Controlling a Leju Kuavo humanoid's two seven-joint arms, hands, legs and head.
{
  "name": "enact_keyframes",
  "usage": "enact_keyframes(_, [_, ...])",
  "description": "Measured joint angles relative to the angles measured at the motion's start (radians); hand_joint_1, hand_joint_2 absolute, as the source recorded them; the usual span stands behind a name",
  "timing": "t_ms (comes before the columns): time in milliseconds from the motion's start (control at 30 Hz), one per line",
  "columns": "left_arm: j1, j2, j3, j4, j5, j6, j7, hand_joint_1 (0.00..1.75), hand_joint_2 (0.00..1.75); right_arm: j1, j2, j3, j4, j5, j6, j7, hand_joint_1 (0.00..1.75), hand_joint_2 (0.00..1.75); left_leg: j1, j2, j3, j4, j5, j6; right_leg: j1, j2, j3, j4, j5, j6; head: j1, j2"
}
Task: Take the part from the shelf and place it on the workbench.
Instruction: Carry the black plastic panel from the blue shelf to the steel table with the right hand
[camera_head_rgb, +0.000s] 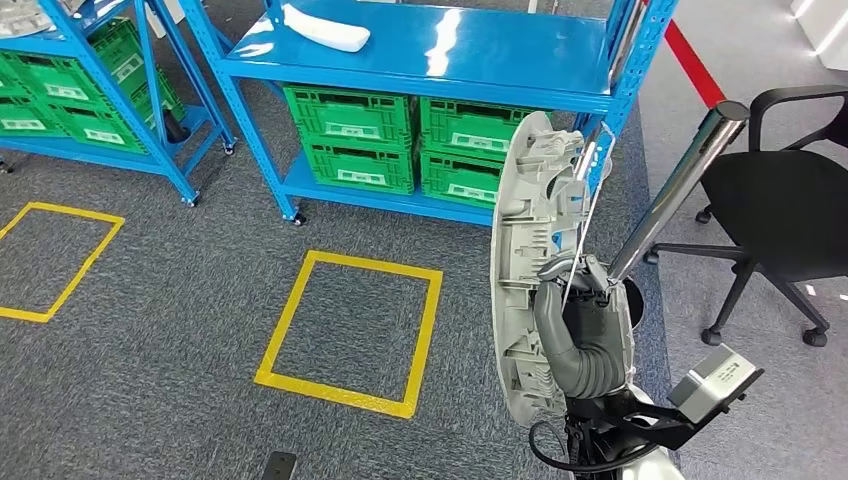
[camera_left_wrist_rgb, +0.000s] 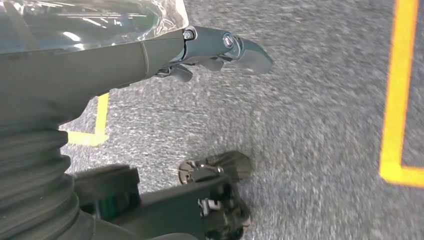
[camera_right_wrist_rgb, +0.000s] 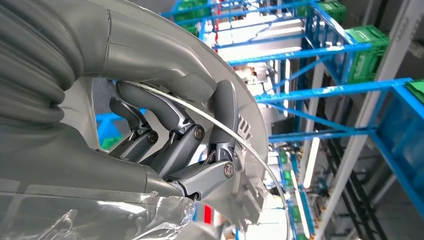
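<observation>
The part (camera_head_rgb: 525, 250) is a long white and grey plastic panel with ribs and clips on its inner face. It stands upright in front of me at the right of the head view, off the shelf. My right hand (camera_head_rgb: 578, 325) grips it low down, with the dark fingers (camera_right_wrist_rgb: 175, 130) curled in front of the part's inner face and a thin wire crossing them. My left hand (camera_left_wrist_rgb: 215, 47) hangs over the grey carpet, holding nothing, its fingers loosely stretched out.
The blue shelf (camera_head_rgb: 420, 60) stands ahead with another white part (camera_head_rgb: 325, 28) on its top board and green crates (camera_head_rgb: 350, 135) below. A second blue rack (camera_head_rgb: 150, 110) is on the left. A black office chair (camera_head_rgb: 790, 200) is at the right. Yellow tape squares (camera_head_rgb: 350, 330) mark the carpet.
</observation>
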Motion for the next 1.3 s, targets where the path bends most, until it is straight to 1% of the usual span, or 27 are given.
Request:
enact_keyframes(33, [0.001,0.0,0.0,0.0,0.0,0.0,0.0,0.0,1.75,0.0,0.0,0.0,0.0,0.0,0.0,0.001,1.75,1.75,0.004,-0.005,0.011,-0.021,0.002,-0.004,0.001,0.001,0.003,-0.005,-0.001,0.004,0.0,0.0])
enact_keyframes(100, [0.001,0.0,0.0,0.0,0.0,0.001,0.0,0.0,1.75,-0.001,0.0,-0.001,0.0,0.0,-0.002,0.004,1.75,1.75,0.018,-0.02,0.032,-0.06,0.009,-0.013,0.001,0.038,-0.009,0.025,-0.022,0.013,0.002,0.0])
enact_keyframes(167, [-0.001,-0.002,0.001,0.0,0.0,0.0,0.0,0.0,1.75,-0.001,0.0,-0.002,0.001,0.0,-0.003,0.005,1.75,1.75,0.026,-0.039,0.039,-0.069,0.013,-0.018,-0.004,0.082,-0.063,0.126,-0.066,0.024,0.005,0.0])
enact_keyframes(200, [-0.001,-0.004,0.0,0.0,0.0,-0.001,0.0,0.0,1.75,0.0,-0.001,-0.002,0.001,0.0,-0.003,0.005,1.75,1.75,0.028,-0.049,0.039,-0.067,0.011,-0.02,-0.007,0.09,-0.096,0.182,-0.082,0.029,0.006,0.0])
enact_keyframes(233, [0.0,-0.006,0.0,0.0,0.0,-0.002,0.0,0.0,1.75,0.001,-0.001,-0.002,0.002,0.0,-0.004,0.005,1.75,1.75,0.03,-0.059,0.039,-0.063,0.008,-0.022,-0.01,0.091,-0.12,0.217,-0.082,0.034,0.006,0.0])
enact_keyframes(267, [0.001,-0.006,0.0,0.0,0.001,-0.002,0.0,0.0,1.75,0.001,-0.001,-0.002,0.002,0.0,-0.005,0.006,1.75,1.75,0.032,-0.071,0.039,-0.058,0.004,-0.025,-0.013,0.092,-0.129,0.218,-0.062,0.039,0.007,0.0])
enact_keyframes(300, [0.001,-0.006,0.0,0.0,0.001,-0.002,0.0,0.0,1.75,0.001,-0.001,-0.002,0.003,0.0,-0.005,0.006,1.75,1.75,0.036,-0.083,0.039,-0.05,-0.001,-0.03,-0.017,0.095,-0.121,0.185,-0.026,0.044,0.007,0.0])
enact_keyframes(367, [0.001,-0.006,0.001,0.0,0.001,-0.002,0.0,0.0,1.75,0.001,-0.001,-0.001,0.004,0.0,-0.005,0.007,1.75,1.75,0.042,-0.105,0.035,-0.029,-0.015,-0.043,-0.025,0.127,-0.08,0.08,0.04,0.05,0.007,0.0])
enact_keyframes(433, [0.0,-0.006,0.001,0.0,0.001,-0.003,0.0,0.0,1.75,0.002,-0.001,-0.001,0.004,0.0,-0.006,0.006,1.75,1.75,0.046,-0.122,0.022,-0.01,-0.023,-0.056,-0.027,0.163,-0.056,0.025,0.05,0.038,0.008,0.0])
enact_keyframes(467, [0.001,-0.007,0.001,0.0,0.001,-0.003,0.0,0.0,1.75,0.002,-0.001,-0.002,0.004,0.0,-0.007,0.006,1.75,1.75,0.048,-0.13,0.015,-0.008,-0.023,-0.062,-0.025,0.168,-0.055,0.022,0.044,0.029,0.008,0.0])
enact_keyframes(533, [0.004,-0.007,0.0,0.0,0.001,-0.003,0.0,0.0,1.75,0.003,-0.001,-0.002,0.004,0.0,-0.009,0.007,1.75,1.75,0.05,-0.136,0.011,-0.007,-0.023,-0.072,-0.026,0.151,-0.051,0.014,0.042,0.013,0.007,0.0])
enact_keyframes(600, [0.005,-0.006,0.0,0.001,0.001,-0.003,0.0,0.0,1.75,0.004,0.0,-0.002,0.004,0.0,-0.01,0.007,1.75,1.75,0.047,-0.101,-0.003,0.023,-0.042,-0.084,-0.03,0.13,-0.041,0.005,0.043,0.0,0.001,0.0])
enact_keyframes(667, [0.003,-0.006,0.0,0.001,0.001,-0.003,0.0,0.0,1.75,0.005,0.0,-0.002,0.004,0.0,-0.011,0.007,1.75,1.75,0.051,-0.06,-0.052,0.125,-0.09,-0.095,-0.031,0.106,-0.031,0.001,0.039,-0.007,-0.005,0.0])
enact_keyframes(700, [0.003,-0.007,0.0,0.001,0.001,-0.003,0.0,0.0,1.75,0.005,0.0,-0.002,0.004,0.0,-0.011,0.007,1.75,1.75,0.054,-0.054,-0.084,0.187,-0.112,-0.099,-0.031,0.095,-0.028,0.0,0.036,-0.008,-0.006,0.0])
enact_keyframes(733, [0.004,-0.007,0.0,0.001,0.002,-0.003,0.0,0.0,1.75,0.005,0.0,-0.002,0.005,0.0,-0.011,0.007,1.75,1.75,0.057,-0.052,-0.108,0.232,-0.12,-0.102,-0.031,0.085,-0.025,0.001,0.033,-0.008,-0.006,0.0])
enact_keyframes(767, [0.005,-0.006,0.0,0.001,0.002,-0.003,0.0,0.0,1.75,0.006,0.0,-0.002,0.005,0.0,-0.012,0.007,1.75,1.75,0.059,-0.052,-0.118,0.244,-0.111,-0.104,-0.031,0.076,-0.022,0.001,0.03,-0.007,-0.007,0.0])
enact_keyframes(800, [0.006,-0.006,0.0,0.001,0.002,-0.002,0.0,0.0,1.75,0.006,0.0,-0.002,0.005,0.0,-0.012,0.007,1.75,1.75,0.06,-0.051,-0.107,0.216,-0.083,-0.103,-0.031,0.069,-0.018,0.001,0.027,-0.005,-0.007,0.0])
enact_keyframes(833, [0.006,-0.006,0.0,0.001,0.003,-0.002,0.0,0.0,1.75,0.006,0.0,-0.002,0.005,0.0,-0.012,0.007,1.75,1.75,0.061,-0.046,-0.079,0.157,-0.044,-0.101,-0.031,0.063,-0.012,0.0,0.023,-0.002,-0.007,0.0])
enact_keyframes(900, [0.005,-0.006,0.0,0.001,0.003,-0.001,0.0,0.0,1.75,0.006,0.0,-0.002,0.005,0.0,-0.012,0.007,1.75,1.75,0.054,-0.023,-0.021,0.04,0.003,-0.092,-0.029,0.052,-0.004,-0.002,0.017,0.008,-0.007,0.0])
enact_keyframes(967, [0.005,-0.006,0.0,0.001,0.003,-0.001,0.0,0.0,1.75,0.006,0.0,-0.002,0.005,0.0,-0.012,0.006,1.75,1.75,0.045,-0.009,-0.001,-0.005,0.001,-0.081,-0.026,0.044,0.001,-0.008,0.015,0.02,-0.006,0.0])
enact_keyframes(1033, [0.008,-0.006,0.0,0.002,0.003,0.0,0.0,0.0,1.75,0.006,0.0,-0.002,0.005,0.0,-0.012,0.006,1.75,1.75,0.044,-0.017,0.0,-0.017,0.0,-0.067,-0.026,0.035,0.006,-0.016,0.014,0.033,-0.005,0.0])
enact_keyframes(1100, [0.009,-0.006,0.0,0.002,0.003,0.0,0.0,0.0,1.75,0.005,0.0,-0.003,0.005,0.0,-0.012,0.006,1.75,1.75,0.047,-0.026,0.007,-0.028,0.003,-0.053,-0.027,0.05,-0.001,0.007,-0.008,0.04,-0.003,0.0])
enact_keyframes(1133, [0.008,-0.006,0.0,0.002,0.003,0.0,0.0,0.0,1.75,0.006,0.0,-0.003,0.005,0.0,-0.013,0.006,1.75,1.75,0.049,-0.03,0.01,-0.033,0.004,-0.046,-0.027,0.064,-0.021,0.047,-0.032,0.04,0.0,0.0])
enact_keyframes(1200, [0.007,-0.006,0.0,0.001,0.003,0.0,0.0,0.0,1.75,0.007,0.0,-0.004,0.006,0.0,-0.014,0.006,1.75,1.75,0.045,-0.039,0.011,-0.032,0.001,-0.038,-0.024,0.087,-0.088,0.171,-0.084,0.037,0.006,0.0])
enact_keyframes(1233, [0.007,-0.006,0.0,0.001,0.003,0.0,0.0,0.0,1.75,0.008,0.0,-0.004,0.007,0.0,-0.014,0.006,1.75,1.75,0.042,-0.045,0.012,-0.031,-0.001,-0.035,-0.022,0.091,-0.118,0.221,-0.094,0.035,0.007,0.0])
enact_keyframes(1267, [0.007,-0.007,0.0,0.001,0.003,0.0,0.0,0.0,1.75,0.01,0.0,-0.004,0.008,0.0,-0.015,0.006,1.75,1.75,0.039,-0.051,0.013,-0.029,-0.004,-0.033,-0.02,0.092,-0.136,0.244,-0.087,0.033,0.008,0.0])
enact_keyframes(1300, [0.007,-0.007,0.0,0.001,0.003,0.0,0.0,0.0,1.75,0.012,0.0,-0.004,0.008,0.0,-0.015,0.007,1.75,1.75,0.037,-0.059,0.016,-0.026,-0.006,-0.033,-0.019,0.093,-0.137,0.229,-0.059,0.03,0.008,0.0])
